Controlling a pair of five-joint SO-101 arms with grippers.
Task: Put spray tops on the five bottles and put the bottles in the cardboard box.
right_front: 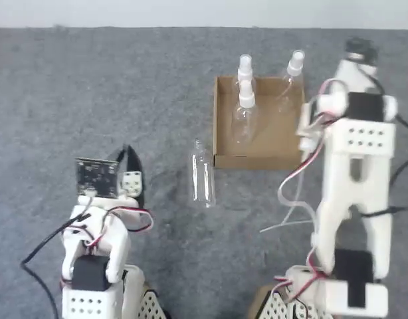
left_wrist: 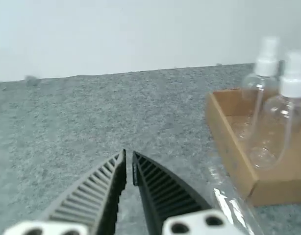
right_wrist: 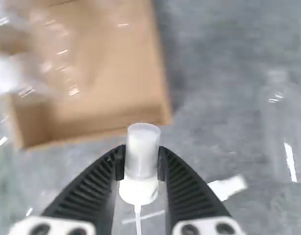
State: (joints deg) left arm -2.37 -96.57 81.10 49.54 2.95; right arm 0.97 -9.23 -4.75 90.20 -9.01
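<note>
The right gripper [right_wrist: 140,157] is squeezed tight on a white spray top [right_wrist: 141,147]. A thin tube [right_wrist: 137,215] hangs down from the top. The top is held over the gray mat [right_front: 91,86], just beside the front wall of the cardboard box [right_wrist: 91,122].

A clear bottle with no top [right_front: 203,174] lies on its side on the mat. It is near the box, on the side toward the left arm.

Three bottles stand up inside the box, and each has a white spray top on it: one at the back [right_front: 245,66], one in front of it [right_front: 246,106] and one in the far corner by the right arm [right_front: 292,73].

The left gripper [left_wrist: 129,169] has its two fingers almost together, with nothing between them. It points at the bare mat, well apart from the box.
</note>
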